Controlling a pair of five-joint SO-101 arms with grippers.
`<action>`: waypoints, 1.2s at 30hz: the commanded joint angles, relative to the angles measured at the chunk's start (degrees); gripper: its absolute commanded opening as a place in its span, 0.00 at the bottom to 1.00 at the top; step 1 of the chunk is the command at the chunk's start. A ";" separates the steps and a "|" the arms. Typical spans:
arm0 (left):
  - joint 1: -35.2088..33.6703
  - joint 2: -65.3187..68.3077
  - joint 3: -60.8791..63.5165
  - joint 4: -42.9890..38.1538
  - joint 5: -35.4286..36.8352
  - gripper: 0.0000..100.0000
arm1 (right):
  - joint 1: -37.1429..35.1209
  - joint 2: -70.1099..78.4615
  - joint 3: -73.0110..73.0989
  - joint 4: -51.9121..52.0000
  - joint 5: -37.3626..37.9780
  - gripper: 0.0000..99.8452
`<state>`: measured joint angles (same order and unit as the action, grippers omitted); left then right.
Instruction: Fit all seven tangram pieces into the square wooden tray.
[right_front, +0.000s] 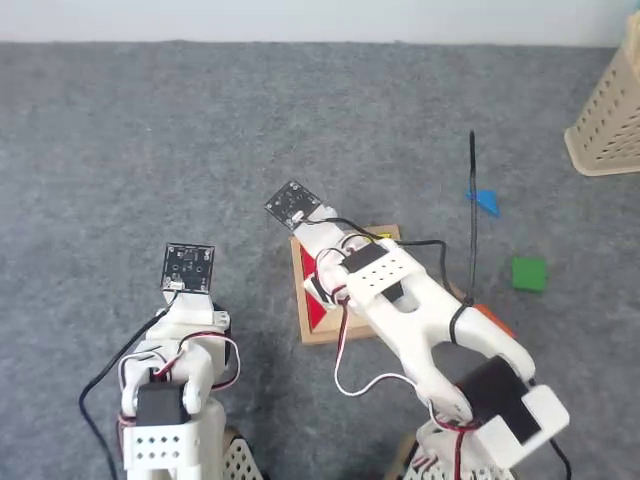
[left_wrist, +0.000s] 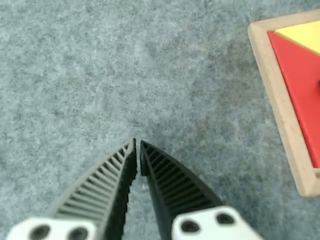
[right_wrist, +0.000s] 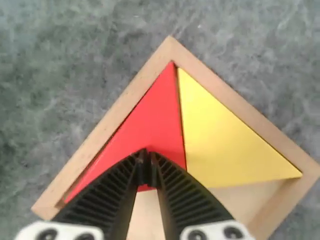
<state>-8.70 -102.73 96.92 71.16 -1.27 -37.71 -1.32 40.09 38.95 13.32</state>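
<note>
I've got the tray (right_front: 335, 336) on the grey mat (right_front: 150, 140), under my R arm. Red tri (right_wrist: 150, 120) & yellow tri (right_wrist: 220, 145) lie flat inside, edges touching. R gripper (right_wrist: 148, 152) is closed tight, nothing held, tips over the red tri. L gripper (left_wrist: 137, 145) is closed bar a sliver, nothing held, over the mat beside the tray. Green sq (right_front: 529, 273) & blue pc (right_front: 485, 201) lie loose, well apart from the tray.

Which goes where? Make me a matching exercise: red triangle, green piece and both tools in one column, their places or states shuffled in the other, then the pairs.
1 red triangle
2 green piece
3 left tool
4 right tool

A shut, over bare carpet
B loose on the carpet, outside the tray
C shut, tips over the tray
D in the tray, against the yellow triangle

Pairs: 1-D, 2-B, 3-A, 4-C
</note>
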 joint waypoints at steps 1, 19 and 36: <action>-0.09 -0.35 -0.31 0.35 0.44 0.01 | -2.68 1.80 -1.67 -0.13 -0.26 0.01; -0.09 -0.35 -0.31 0.35 0.44 0.01 | 2.77 -14.99 -1.49 6.02 -0.79 0.01; -0.09 -0.35 -0.31 0.35 0.44 0.01 | 8.22 5.93 -5.80 -0.75 -0.70 0.01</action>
<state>-8.70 -102.73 96.92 71.16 -1.27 -30.15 0.53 39.65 35.08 13.23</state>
